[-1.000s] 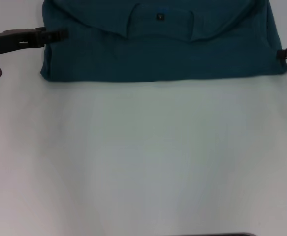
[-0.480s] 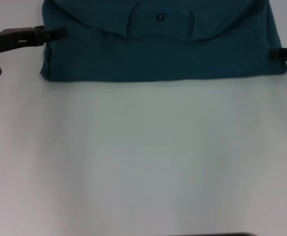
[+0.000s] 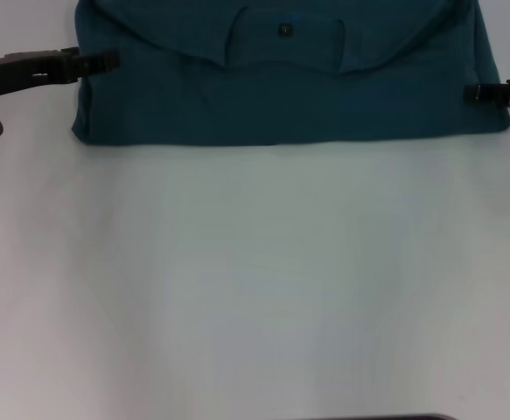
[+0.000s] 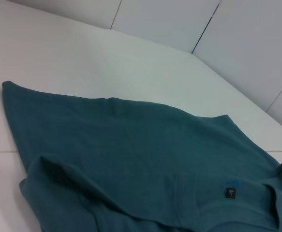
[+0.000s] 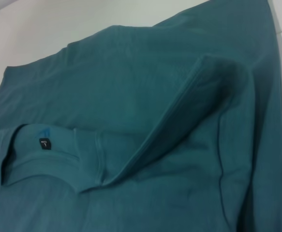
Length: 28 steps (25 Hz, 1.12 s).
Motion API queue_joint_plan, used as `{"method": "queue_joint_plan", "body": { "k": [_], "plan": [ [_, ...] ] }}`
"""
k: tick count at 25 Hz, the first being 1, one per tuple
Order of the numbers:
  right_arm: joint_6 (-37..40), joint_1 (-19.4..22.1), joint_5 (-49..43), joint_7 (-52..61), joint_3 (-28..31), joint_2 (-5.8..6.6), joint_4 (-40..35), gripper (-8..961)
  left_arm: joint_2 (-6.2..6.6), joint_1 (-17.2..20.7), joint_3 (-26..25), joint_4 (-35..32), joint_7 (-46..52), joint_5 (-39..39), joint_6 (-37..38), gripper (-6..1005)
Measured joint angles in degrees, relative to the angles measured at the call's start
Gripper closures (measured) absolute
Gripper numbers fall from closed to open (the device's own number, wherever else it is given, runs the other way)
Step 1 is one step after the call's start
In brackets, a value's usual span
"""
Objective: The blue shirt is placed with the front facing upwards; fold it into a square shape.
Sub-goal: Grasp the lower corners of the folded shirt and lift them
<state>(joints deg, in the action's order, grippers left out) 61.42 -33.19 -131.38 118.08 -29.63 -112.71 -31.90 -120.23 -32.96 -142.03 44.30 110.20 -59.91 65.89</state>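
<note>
A: Both grippers sat at the shirt (image 3: 281,87) edges, far end of table (image 3: 255,289), head view: left gripper (image 3: 106,61), right gripper (image 3: 478,93). Fingers, can't tell.
B: Wrist views: layered cloth, label and white table. A shallow grab risked catching one layer, skewing the fold.

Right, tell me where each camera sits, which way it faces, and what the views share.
Head view: from the robot's head, looking forward and down at the white table and the blue shirt; left pincer and right pincer show at the shirt's side edges.
Left wrist view: low beside the shirt, looking across it; no robot parts visible.
Right wrist view: close over the shirt's folds; no robot parts visible.
Shared: all three show the neck label.
</note>
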Motion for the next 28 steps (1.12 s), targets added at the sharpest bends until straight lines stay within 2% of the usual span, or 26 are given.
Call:
{"method": "queue_joint_plan", "body": {
  "k": [10, 21, 28],
  "plan": [
    [-0.1, -0.5, 0.0, 0.0, -0.1, -0.18, 0.1, 438, -0.05, 0.2, 0.0, 0.0, -0.1, 0.1, -0.2, 232],
    [-0.1, 0.1, 0.0, -0.5, -0.1, -0.01, 0.0, 892, -0.07, 0.4, 0.0, 0.0, -0.1, 1.2, -0.3, 233],
    [0.2, 0.1, 0.2, -0.9, -0.1, 0.12, 0.0, 929, -0.13, 0.6, 0.0, -0.4, 0.3, 3.6, -2.2, 233]
  ]
}}
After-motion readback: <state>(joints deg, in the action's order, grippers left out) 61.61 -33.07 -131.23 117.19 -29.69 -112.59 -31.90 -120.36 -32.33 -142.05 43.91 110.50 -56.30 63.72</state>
